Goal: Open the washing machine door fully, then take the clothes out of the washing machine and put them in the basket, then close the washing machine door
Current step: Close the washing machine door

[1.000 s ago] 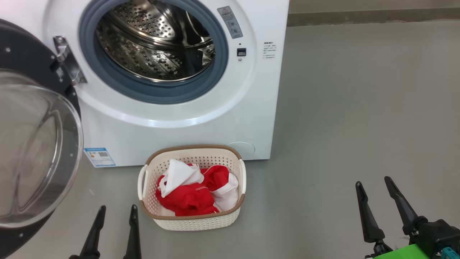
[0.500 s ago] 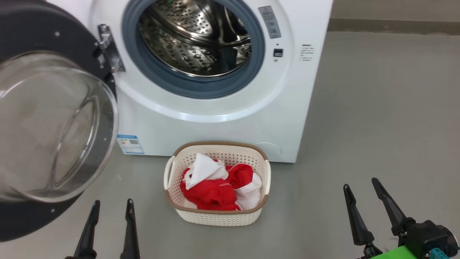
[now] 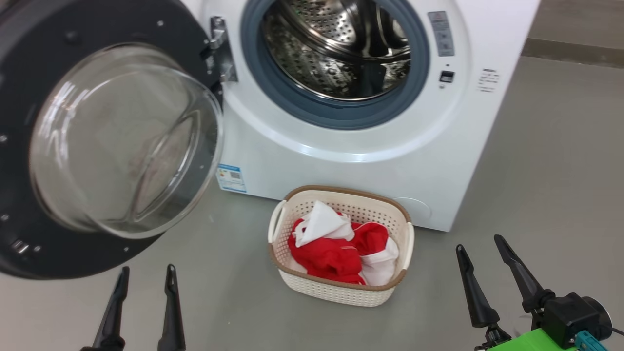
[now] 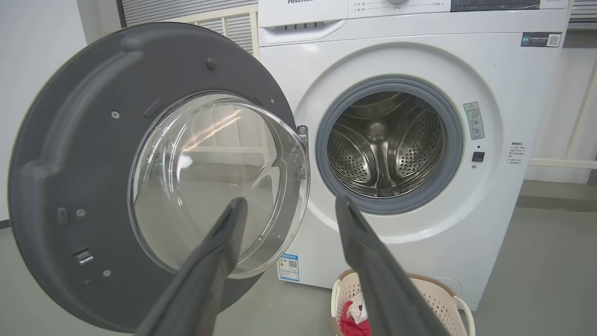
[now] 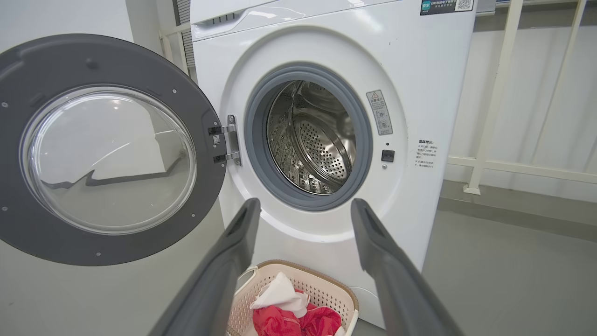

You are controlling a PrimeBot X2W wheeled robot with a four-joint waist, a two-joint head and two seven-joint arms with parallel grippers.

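The white washing machine (image 3: pixel 351 165) (image 4: pixel 419 56) (image 5: pixel 410 70) stands ahead with its steel drum (image 3: pixel 336 48) (image 4: pixel 385 144) (image 5: pixel 312 140) showing no clothing inside. Its black round door (image 3: pixel 87 29) (image 4: pixel 79 163) (image 5: pixel 107 60) with the glass bowl window (image 3: pixel 122 141) hangs wide open on the left. Red and white clothes (image 3: pixel 341 243) (image 5: pixel 289 312) (image 4: pixel 352 317) lie in the cream basket (image 3: pixel 336 292) (image 5: pixel 336 289) (image 4: pixel 443 298) on the floor before the machine. My left gripper (image 3: pixel 145 273) (image 4: pixel 289 205) is open, low, below the door. Right of the basket, my right gripper (image 3: pixel 480 243) (image 5: pixel 305 207) is open and holds nothing.
Grey floor (image 3: pixel 560 170) stretches to the right of the machine. A white railing (image 5: pixel 499 93) and wall run behind on the right. A blue label sticker (image 3: pixel 230 178) sits low on the machine's front.
The head camera has turned left, so the machine, door and basket slid right in the view. Both grippers moved and stayed open.
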